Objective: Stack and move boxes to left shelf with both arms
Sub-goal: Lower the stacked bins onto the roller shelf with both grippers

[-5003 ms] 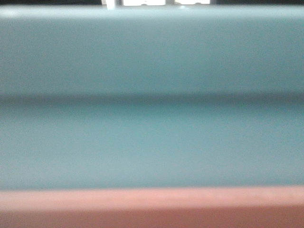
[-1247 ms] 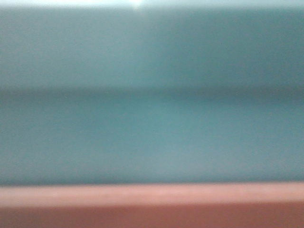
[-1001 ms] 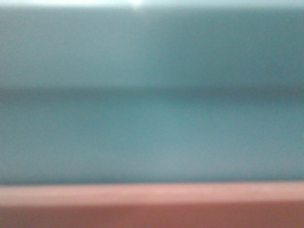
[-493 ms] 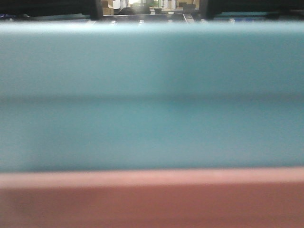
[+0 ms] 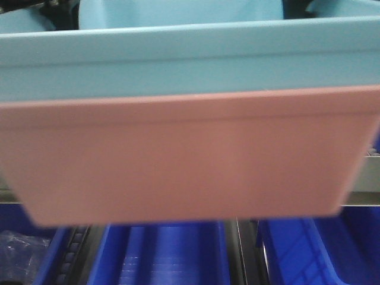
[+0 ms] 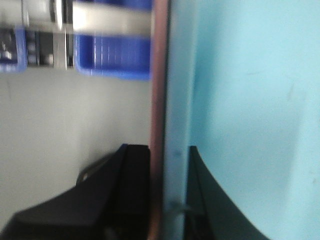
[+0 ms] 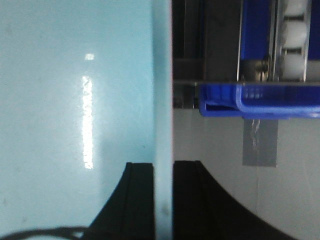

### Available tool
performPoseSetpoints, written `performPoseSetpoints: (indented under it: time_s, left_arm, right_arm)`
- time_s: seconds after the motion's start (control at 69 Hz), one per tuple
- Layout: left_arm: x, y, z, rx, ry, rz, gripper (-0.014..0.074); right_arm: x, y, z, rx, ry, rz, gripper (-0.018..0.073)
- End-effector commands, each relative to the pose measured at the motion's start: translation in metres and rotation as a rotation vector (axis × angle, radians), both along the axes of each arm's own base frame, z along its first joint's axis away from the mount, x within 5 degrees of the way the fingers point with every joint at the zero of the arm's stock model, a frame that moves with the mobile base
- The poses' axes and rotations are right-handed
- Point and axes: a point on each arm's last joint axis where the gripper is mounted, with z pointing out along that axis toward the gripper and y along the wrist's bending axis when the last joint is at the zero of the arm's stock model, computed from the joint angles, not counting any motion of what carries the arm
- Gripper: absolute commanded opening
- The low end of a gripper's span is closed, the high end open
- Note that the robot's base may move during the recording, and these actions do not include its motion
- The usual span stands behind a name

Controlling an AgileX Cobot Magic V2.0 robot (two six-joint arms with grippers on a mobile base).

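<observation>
The light blue box (image 5: 178, 59) sits nested inside the pale pink box (image 5: 178, 160), and the pair hangs in the air across the front view. In the left wrist view my left gripper (image 6: 165, 152) is shut on the doubled wall, pink (image 6: 157, 100) outside and blue (image 6: 240, 100) inside. My right gripper (image 7: 162, 167) is shut on the opposite wall of the blue box (image 7: 75, 100), one finger inside and one outside. A steel rail with white rollers (image 7: 292, 30) shows top right. I cannot tell if it belongs to the left shelf.
Dark blue storage bins (image 5: 166, 255) (image 5: 314, 249) stand below the held boxes, with a grey steel bar (image 5: 365, 178) at the right. More blue bins (image 6: 112, 55) (image 7: 260, 102) show in both wrist views over a pale floor with a grey tape patch (image 7: 260, 142).
In the front view the stacked boxes have risen and drawn back. The blue wall no longer fills the frame, the pink wall shows whole, and the dark blue bins have appeared below.
</observation>
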Motion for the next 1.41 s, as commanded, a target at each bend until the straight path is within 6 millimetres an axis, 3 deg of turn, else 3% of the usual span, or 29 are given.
performPoseSetpoints:
  time_s: [0.0,0.29,0.58,0.87,1.204,1.305,1.392]
  left_arm:
    - [0.020,0.002,0.037,-0.073,-0.191,-0.005,-0.0004]
    - [0.091,-0.013,0.046,-0.090,-0.362,-0.025,-0.0004]
    - [0.148,-0.039,0.033,-0.119,-0.493,-0.037,-0.0004]
    - [0.171,-0.041,0.011,-0.113,-0.517,-0.024,-0.0004]
    - [0.171,-0.036,0.009,-0.099,-0.488,-0.014,0.0002]
    - [0.172,-0.036,0.009,-0.100,-0.489,-0.013,0.0055]
    - [0.172,-0.036,0.014,-0.106,-0.504,-0.012,0.0215]
  right_arm:
    - [0.027,-0.007,0.029,-0.005,-0.181,0.028,0.0055]
    - [0.098,-0.005,0.033,0.024,-0.309,-0.008,0.0055]
    - [0.153,-0.007,0.021,0.039,-0.448,0.005,0.0055]
    - [0.158,-0.006,0.012,0.028,-0.421,0.002,0.0055]
    - [0.157,-0.005,0.012,0.029,-0.423,0.004,0.0064]
    - [0.158,-0.005,0.012,0.031,-0.425,0.004,0.0160]
    - [0.158,-0.005,0.012,0.033,-0.429,0.005,0.0370]
